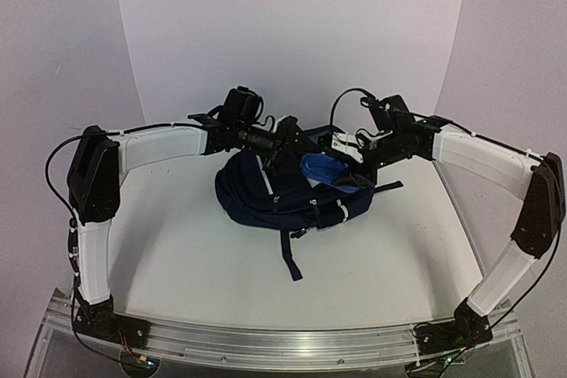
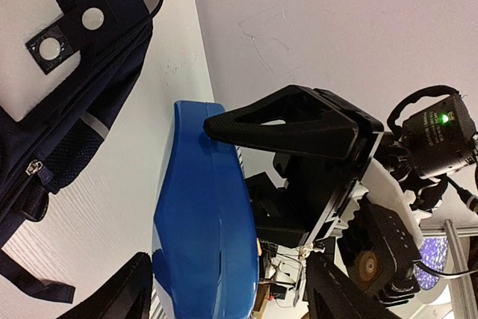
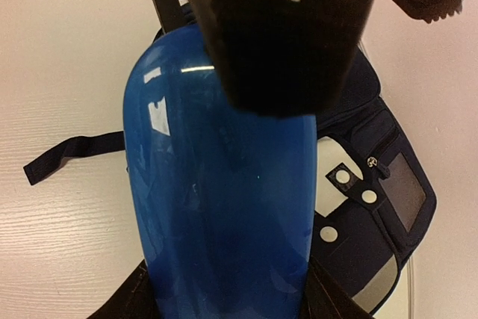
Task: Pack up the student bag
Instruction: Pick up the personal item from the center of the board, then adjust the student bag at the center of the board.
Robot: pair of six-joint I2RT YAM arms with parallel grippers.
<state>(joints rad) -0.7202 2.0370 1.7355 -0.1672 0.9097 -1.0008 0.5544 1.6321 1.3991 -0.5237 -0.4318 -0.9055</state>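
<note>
Glossy blue case [image 3: 224, 207], white table [image 1: 204, 245]

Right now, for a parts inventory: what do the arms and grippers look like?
The left arm and right arm have white link shells, black joints and black cables. The left gripper and right gripper are black and two-fingered. The right wrist camera shows a green light.

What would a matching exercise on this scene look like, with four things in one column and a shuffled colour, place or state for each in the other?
Things:
1. bag
2. case
3. right gripper
4. table

Descriptions:
A. white
B. shut on the case
C. lying on the table
D. glossy blue

Pairs: 1-C, 2-D, 3-B, 4-A
</note>
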